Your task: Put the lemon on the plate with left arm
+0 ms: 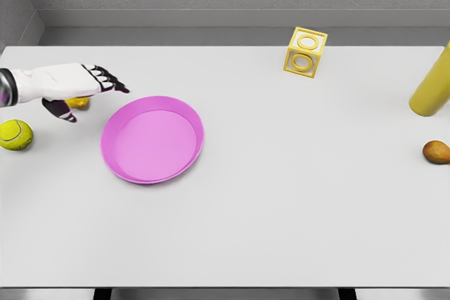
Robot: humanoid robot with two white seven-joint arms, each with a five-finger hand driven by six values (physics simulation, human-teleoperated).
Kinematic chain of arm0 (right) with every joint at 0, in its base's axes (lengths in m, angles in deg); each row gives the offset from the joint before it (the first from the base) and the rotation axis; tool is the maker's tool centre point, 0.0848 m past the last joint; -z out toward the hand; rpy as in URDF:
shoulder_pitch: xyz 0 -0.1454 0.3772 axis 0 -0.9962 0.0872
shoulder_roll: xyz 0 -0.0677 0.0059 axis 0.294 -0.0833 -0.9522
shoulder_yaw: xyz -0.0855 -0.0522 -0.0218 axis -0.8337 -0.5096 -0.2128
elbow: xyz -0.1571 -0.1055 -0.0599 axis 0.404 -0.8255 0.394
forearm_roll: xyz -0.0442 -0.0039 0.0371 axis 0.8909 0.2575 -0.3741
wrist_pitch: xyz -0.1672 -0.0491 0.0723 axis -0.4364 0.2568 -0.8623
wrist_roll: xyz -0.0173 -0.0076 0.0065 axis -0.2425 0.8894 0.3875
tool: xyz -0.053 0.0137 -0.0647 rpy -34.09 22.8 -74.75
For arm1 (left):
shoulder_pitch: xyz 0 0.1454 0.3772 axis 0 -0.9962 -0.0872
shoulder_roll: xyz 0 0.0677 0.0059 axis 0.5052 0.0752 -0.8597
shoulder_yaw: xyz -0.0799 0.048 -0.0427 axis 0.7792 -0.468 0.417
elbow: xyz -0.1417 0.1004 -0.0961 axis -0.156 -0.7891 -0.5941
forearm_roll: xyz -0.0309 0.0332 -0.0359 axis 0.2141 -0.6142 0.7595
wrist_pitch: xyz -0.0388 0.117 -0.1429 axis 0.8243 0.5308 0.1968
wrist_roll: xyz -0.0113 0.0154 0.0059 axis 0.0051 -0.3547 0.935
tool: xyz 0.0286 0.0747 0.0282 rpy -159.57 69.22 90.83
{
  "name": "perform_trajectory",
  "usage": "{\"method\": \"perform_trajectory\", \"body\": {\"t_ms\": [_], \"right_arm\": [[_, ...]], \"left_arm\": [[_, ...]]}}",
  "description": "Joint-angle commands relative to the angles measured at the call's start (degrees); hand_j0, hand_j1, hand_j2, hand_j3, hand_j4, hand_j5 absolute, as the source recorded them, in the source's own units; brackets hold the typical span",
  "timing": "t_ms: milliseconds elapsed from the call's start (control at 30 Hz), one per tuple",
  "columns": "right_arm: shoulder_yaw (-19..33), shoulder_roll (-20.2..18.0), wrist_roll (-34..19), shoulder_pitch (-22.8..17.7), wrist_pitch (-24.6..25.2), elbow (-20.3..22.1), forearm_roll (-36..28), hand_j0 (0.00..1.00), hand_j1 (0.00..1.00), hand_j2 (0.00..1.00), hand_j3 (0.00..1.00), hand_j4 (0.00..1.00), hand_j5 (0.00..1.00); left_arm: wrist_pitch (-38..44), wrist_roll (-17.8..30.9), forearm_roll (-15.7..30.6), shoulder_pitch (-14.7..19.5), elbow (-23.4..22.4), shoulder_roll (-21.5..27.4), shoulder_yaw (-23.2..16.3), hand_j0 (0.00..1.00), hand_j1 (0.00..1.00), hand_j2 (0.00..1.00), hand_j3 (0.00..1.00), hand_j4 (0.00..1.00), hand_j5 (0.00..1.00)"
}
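head view: only view, one moment
progress: early, plate [152, 140] bare, lemon [79, 102] not on it; grasp, lift, carry and release all left, by my read
left hand [74, 88]: comes in from the left edge, hovers above the lemon, palm down, fingers [107, 79] stretched toward the plate, thumb hanging below
hand state: looks apart, nothing clamped; contact with the lemon cannot be told
lemon: small yellow bit just under the hand, between thumb and palm, mostly hidden, resting on the table [281, 194]
plate: pink, round, just beyond the fingertips and a little nearer the camera, apart from the hand
tennis ball [15, 134]: behind the thumb, nearer the camera, near the wrist side
far from hand: yellow letter block [305, 51], yellow cylinder [431, 82], mango-like fruit [436, 152]
right hand: not seen
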Motion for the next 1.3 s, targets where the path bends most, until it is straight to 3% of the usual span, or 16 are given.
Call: {"method": "perform_trajectory", "body": {"t_ms": [0, 67, 400, 567, 667, 1033, 1267], "right_arm": [[0.02, 0.0, -0.01, 0.0, 0.0, 0.01, -0.02, 1.0, 1.0, 1.0, 1.0, 1.0, 1.0], [0.02, 0.0, -0.01, -0.09, 0.0, 0.01, -0.02, 1.0, 1.0, 1.0, 1.0, 1.0, 1.0], [0.02, 0.0, -0.01, -0.09, 0.0, 0.01, -0.02, 1.0, 1.0, 1.0, 1.0, 1.0, 1.0], [0.02, 0.0, -0.01, 0.0, 0.0, 0.01, -0.02, 1.0, 1.0, 1.0, 1.0, 1.0, 1.0], [0.02, 0.0, -0.01, 0.0, 0.0, 0.01, -0.02, 1.0, 1.0, 1.0, 1.0, 1.0, 1.0], [0.02, 0.0, -0.01, 0.0, 0.0, 0.01, -0.02, 1.0, 1.0, 1.0, 1.0, 1.0, 1.0], [0.02, 0.0, -0.01, 0.0, 0.0, 0.01, -0.02, 1.0, 1.0, 1.0, 1.0, 1.0, 1.0]], "left_arm": [[0.14, 0.01, 0.15, 0.0, -0.34, 0.14, 0.01, 1.0, 1.0, 1.0, 1.0, 1.0, 1.0], [0.14, -0.08, -2.49, 0.18, -0.43, -0.3, 0.1, 1.0, 1.0, 1.0, 1.0, 1.0, 1.0], [1.75, -0.08, -2.84, 0.17, -2.98, -0.65, 0.1, 1.0, 1.0, 1.0, 1.0, 1.0, 1.0], [8.16, -0.17, -3.11, 0.35, -4.82, -1.79, -0.08, 1.0, 1.0, 1.0, 1.0, 1.0, 1.0], [8.25, -0.26, -6.71, 0.79, -6.76, -3.55, 0.45, 1.0, 1.0, 1.0, 1.0, 1.0, 1.0], [7.99, -0.26, -11.1, 2.2, -6.84, -6.1, 0.28, 1.0, 1.0, 1.0, 1.0, 1.0, 1.0], [7.9, -0.17, -11.46, 1.85, -7.64, -6.45, -0.16, 1.0, 1.0, 1.0, 1.0, 1.0, 1.0]]}}
